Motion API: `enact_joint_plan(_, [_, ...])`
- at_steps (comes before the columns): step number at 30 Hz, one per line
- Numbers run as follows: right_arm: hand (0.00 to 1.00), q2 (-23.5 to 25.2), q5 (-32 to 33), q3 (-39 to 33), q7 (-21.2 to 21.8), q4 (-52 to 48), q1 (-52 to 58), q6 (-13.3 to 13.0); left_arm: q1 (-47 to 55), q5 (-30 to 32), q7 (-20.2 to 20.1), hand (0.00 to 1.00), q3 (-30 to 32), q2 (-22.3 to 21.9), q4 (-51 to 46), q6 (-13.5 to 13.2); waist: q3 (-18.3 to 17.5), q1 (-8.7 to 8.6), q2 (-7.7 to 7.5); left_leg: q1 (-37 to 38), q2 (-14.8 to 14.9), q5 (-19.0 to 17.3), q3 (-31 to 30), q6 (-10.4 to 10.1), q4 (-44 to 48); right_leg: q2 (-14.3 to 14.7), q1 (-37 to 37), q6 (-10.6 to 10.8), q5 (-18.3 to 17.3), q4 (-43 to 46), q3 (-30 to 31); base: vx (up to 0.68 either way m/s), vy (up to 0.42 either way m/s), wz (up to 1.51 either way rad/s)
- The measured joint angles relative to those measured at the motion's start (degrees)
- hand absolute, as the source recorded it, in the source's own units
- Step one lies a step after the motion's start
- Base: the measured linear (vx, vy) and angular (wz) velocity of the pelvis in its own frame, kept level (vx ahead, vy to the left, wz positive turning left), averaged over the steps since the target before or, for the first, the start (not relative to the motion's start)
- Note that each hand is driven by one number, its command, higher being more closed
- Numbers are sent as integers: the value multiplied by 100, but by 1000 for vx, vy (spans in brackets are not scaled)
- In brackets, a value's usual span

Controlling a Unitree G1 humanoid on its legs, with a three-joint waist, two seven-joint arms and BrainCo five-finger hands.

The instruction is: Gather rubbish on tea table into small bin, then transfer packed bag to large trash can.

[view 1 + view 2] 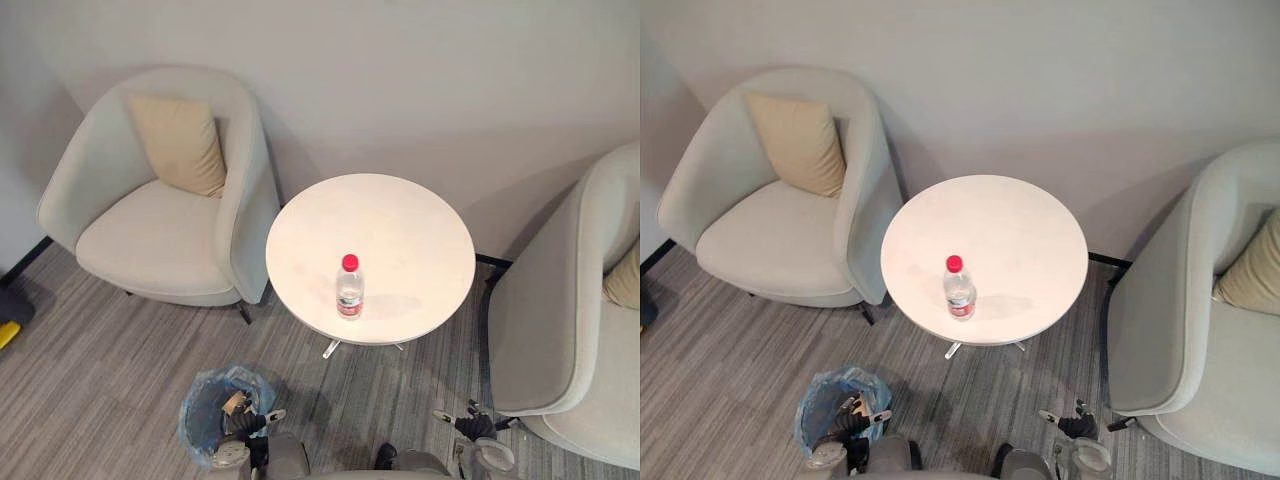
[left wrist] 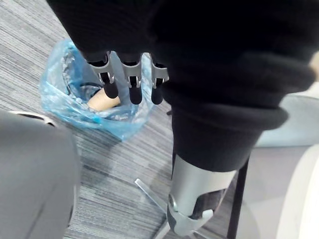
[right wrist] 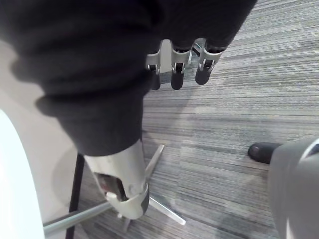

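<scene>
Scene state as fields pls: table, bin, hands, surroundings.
table: round, white
bottle: upright on table, red cap, on the robot's side
bin: on carpet, blue bag, tan item inside
left hand: above bin, open, empty
right hand: above carpet, open, empty
armchairs: one left of table, one right, a cushion in each

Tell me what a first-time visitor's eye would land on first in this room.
A lone plastic bottle with a red cap stands upright on the round white tea table, next to a pale armchair that holds a tan cushion. On the grey carpet in front of the table, a small bin lined with a blue bag sits right by the robot's left hand, its fingers relaxed.
</scene>
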Motion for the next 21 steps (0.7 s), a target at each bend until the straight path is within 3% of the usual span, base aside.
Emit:
enact_joint_plan(3, [0, 47, -3, -2, 2, 135, -19, -1, 34, -40, -1, 0, -37, 89, 179, 7, -36, 28, -126, 111, -273, 276, -9, 92, -491, -116, 32, 97, 181, -239, -11, 13, 77, 18])
enact_joint_plan(6, [0, 43, -21, 34, 2, 164, -18, -7, 37, 0, -4, 0, -81, 198, 304, 5, -49, 2, -117, 353, -463, 481, 4, 140, -920, -188, 128, 138, 282, -395, 16, -3, 60, 0])
enact_joint_plan(13, [0, -143, -143, 461, -11, 22, -114, -41, 55, 5, -2, 0, -264, 361, 356, 6, -72, 0, -144, 554, -560, 823, -5, 138, -1500, -130, 105, 89, 444, -562, 85, -38, -11, -4])
enact_joint_plan(21, [0, -495, -283, 608, -69, -1758, 27, -263, 229, 78, 15, 0, -283, 497, 349, -9, -165, 0, -243, 757, -632, 923, -145, 122, -1839, -24, 99, 76, 611, -767, 366, -47, -11, -17])
